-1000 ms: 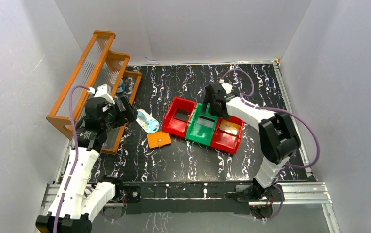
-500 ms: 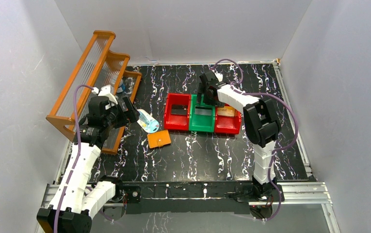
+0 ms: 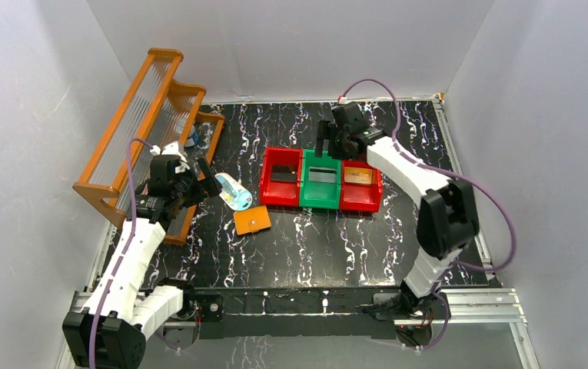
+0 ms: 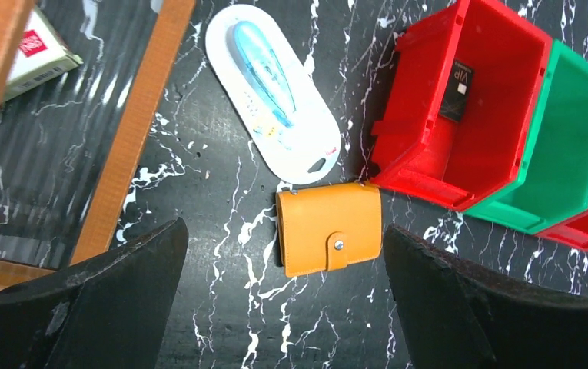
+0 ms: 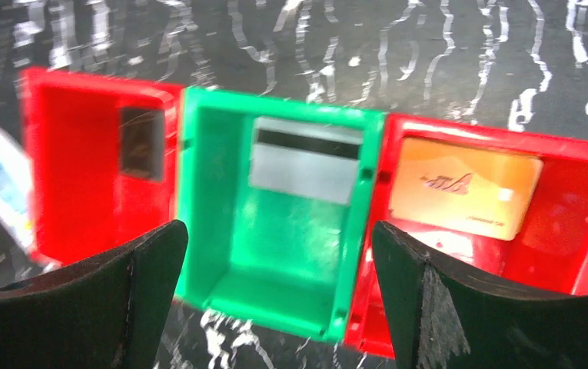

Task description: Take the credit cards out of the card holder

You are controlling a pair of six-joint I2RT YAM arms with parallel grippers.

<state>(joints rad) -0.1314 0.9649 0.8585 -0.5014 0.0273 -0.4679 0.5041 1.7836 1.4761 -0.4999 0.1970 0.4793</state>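
Observation:
The orange card holder (image 3: 252, 221) lies flat and closed on the black table, its snap tab fastened; in the left wrist view the holder (image 4: 329, 228) is just ahead of my fingers. My left gripper (image 3: 204, 182) is open and empty, above the table left of the holder (image 4: 284, 307). A black card (image 4: 457, 91) lies in the left red bin (image 3: 266, 184), a grey card (image 5: 303, 161) in the green bin (image 3: 320, 201), and an orange card (image 5: 463, 187) in the right red bin (image 3: 360, 204). My right gripper (image 3: 330, 146) is open and empty above the bins' far edge (image 5: 279, 300).
A pale blue-and-white oval item (image 3: 234, 192) lies beside the holder's far left corner. An orange wooden rack (image 3: 144, 115) stands along the left wall, with a small box (image 4: 41, 54) under it. White walls close in the table.
The row of three bins has been turned square and shifted back. My right gripper moved from over the bins to their far edge. My left gripper shifted slightly.

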